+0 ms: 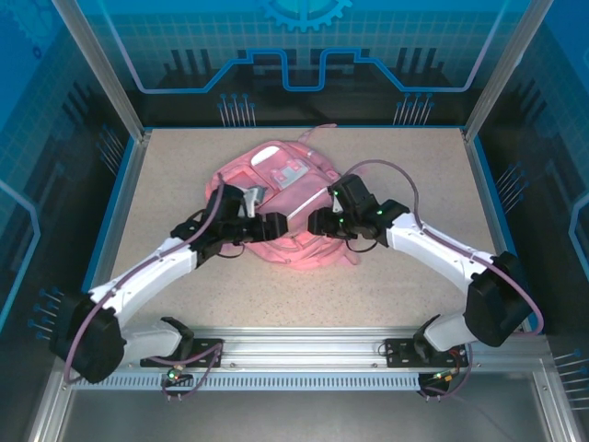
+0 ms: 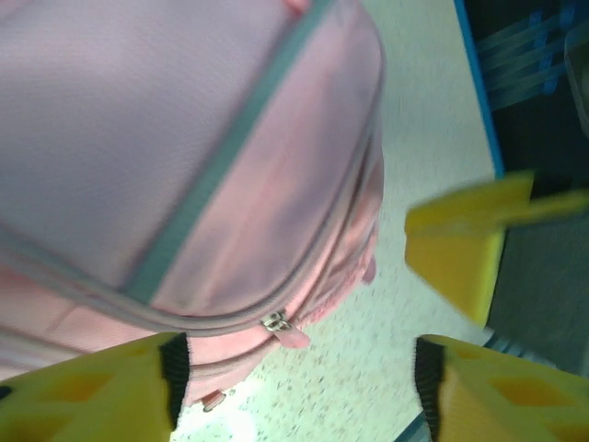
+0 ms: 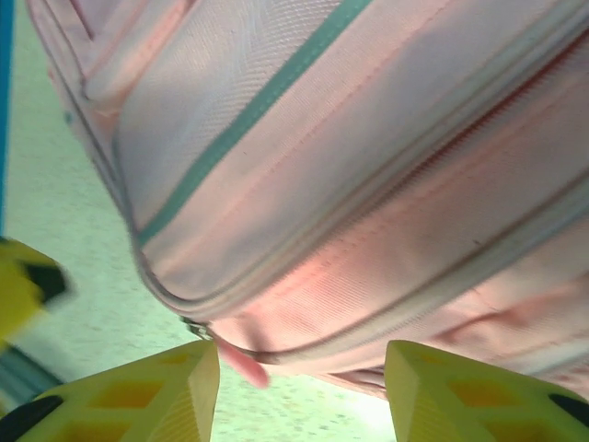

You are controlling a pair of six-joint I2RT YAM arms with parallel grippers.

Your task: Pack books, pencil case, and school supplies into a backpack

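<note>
- Left gripper, in the top view, hovers above the near left flank of the backpack. The right gripper faces it from the near right flank. The backpack lies flat in the middle of the table. Both arms reach forward and inward, elbows out, wrists bent toward each other, so the two grippers sit close together over the bag's near half.
- Left wrist view: the yellow fingers are spread wide with nothing between them. The backpack sits just beyond them, its zip pull lying ahead of the gap, untouched. A blurred yellow shape at right is a finger of the right gripper.
- Right wrist view: these fingers are also parted. A pink pull tab hangs by the left one, near but not pinched. The zip lines on the backpack look shut here.
- Judgement: the step in hand is working the bag's zip, with both grips let go. Next, one gripper needs to close squarely on a pull tab while the other steadies the soft fabric, or the bag will drag along.
</note>
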